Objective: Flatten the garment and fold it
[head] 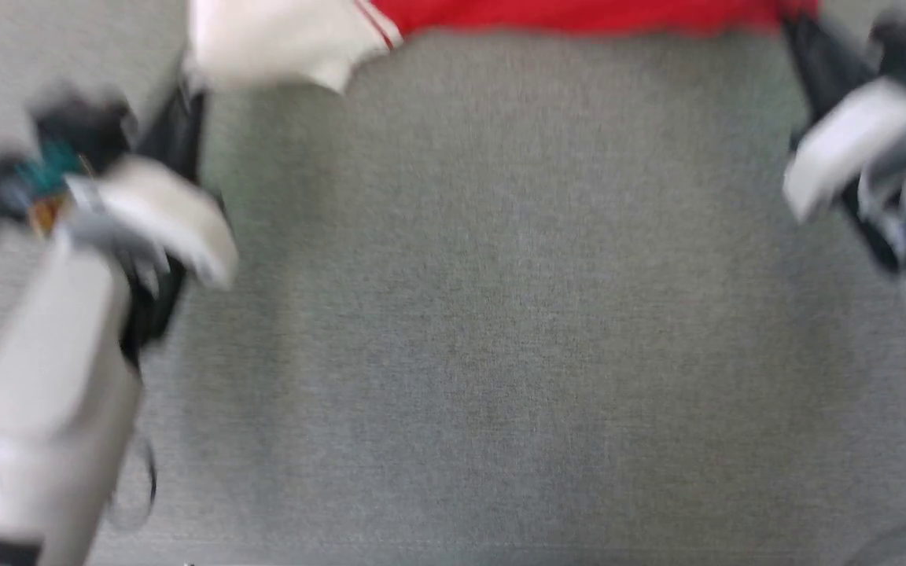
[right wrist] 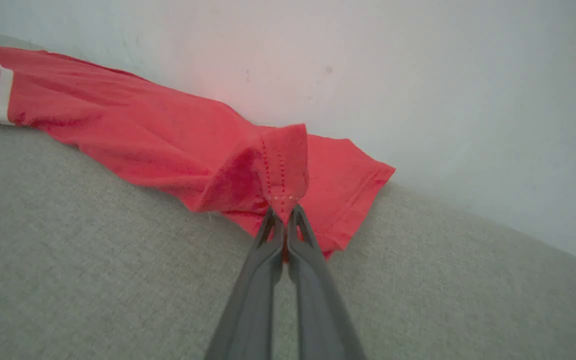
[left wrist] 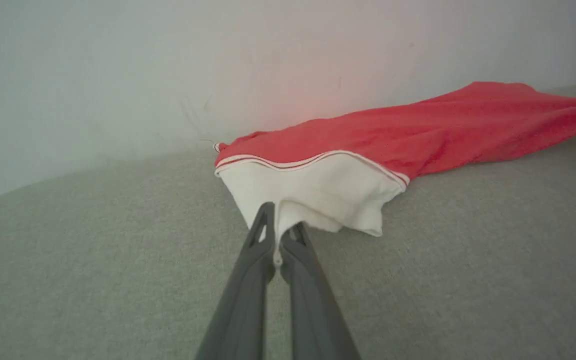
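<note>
Head view, blurred: the garment (head: 579, 14) lies along the far edge of the grey surface (head: 500, 314). Its red body is a strip at the top of the frame, with a white sleeve (head: 272, 43) at the left end. A broad stretch of bare surface lies between the garment and the robot, flanked by both arms. In the left wrist view, the left gripper (left wrist: 277, 227) is clamped tight on the white sleeve's edge, lifting it slightly. In the right wrist view, the right gripper (right wrist: 284, 217) is pinched closed on a stitched red hem corner, raised into a peak. Behind the garment a pale wall (left wrist: 118, 75) meets the surface, and the red far edge lies just beside it.
</note>
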